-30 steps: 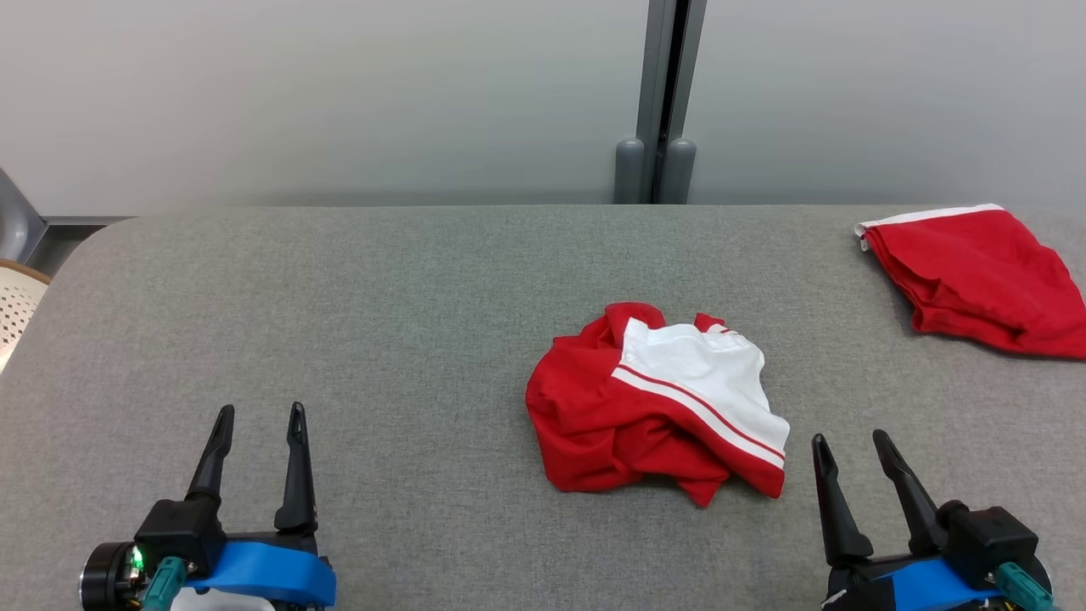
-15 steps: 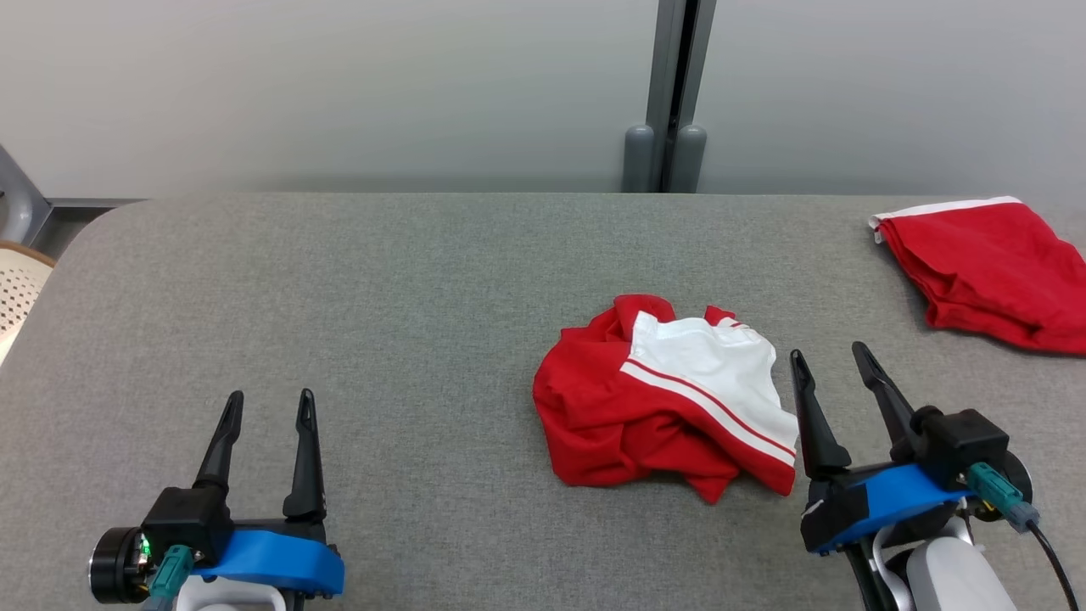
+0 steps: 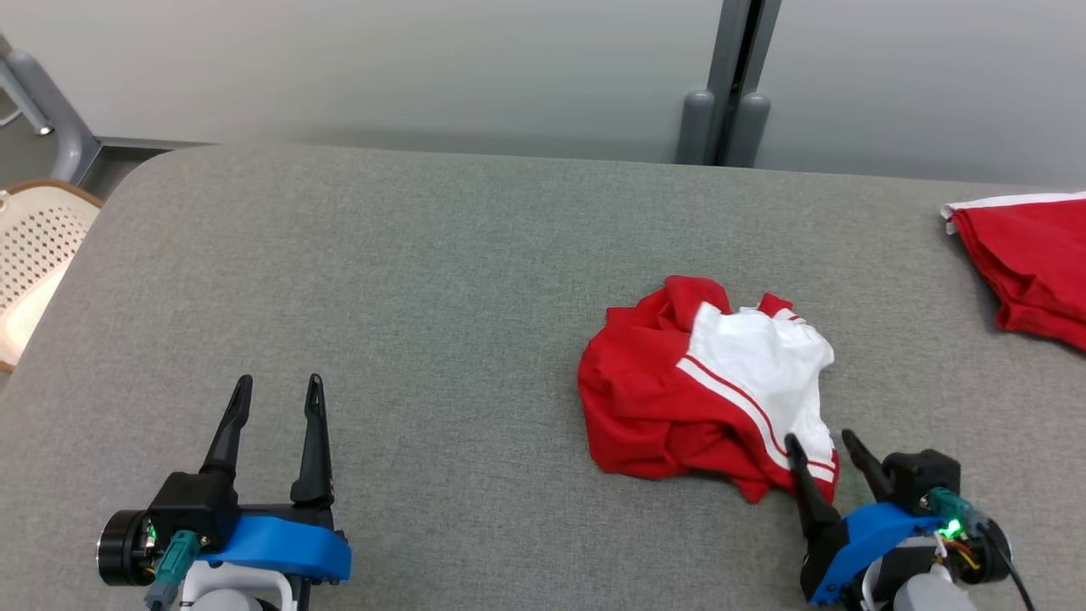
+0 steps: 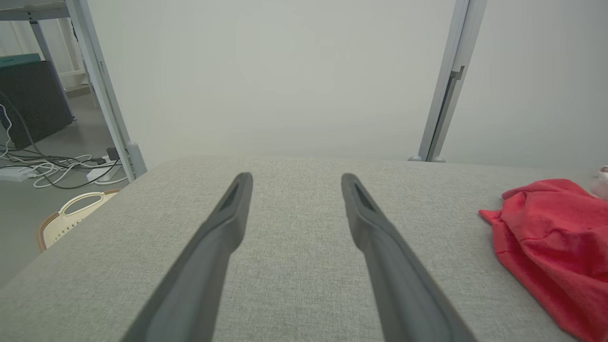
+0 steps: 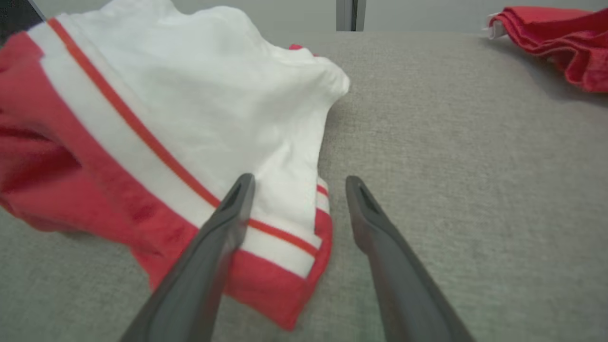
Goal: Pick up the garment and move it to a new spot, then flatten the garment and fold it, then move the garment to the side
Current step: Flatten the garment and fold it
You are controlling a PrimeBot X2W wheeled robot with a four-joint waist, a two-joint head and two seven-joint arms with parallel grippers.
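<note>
The right tool [image 3: 819,439] gapes wide astride a corner of the garment [image 3: 653,399], gripping nothing.

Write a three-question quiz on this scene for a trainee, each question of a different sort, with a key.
1. True or false: the right gripper is shut on the crumpled garment.
2. What lies at the far right of the table? A) a second red garment B) a cardboard box C) a plate
3. Fill in: the crumpled garment is red with a ____ panel.
Key: 1 false, its jaws stand open; 2 A; 3 white.
</note>
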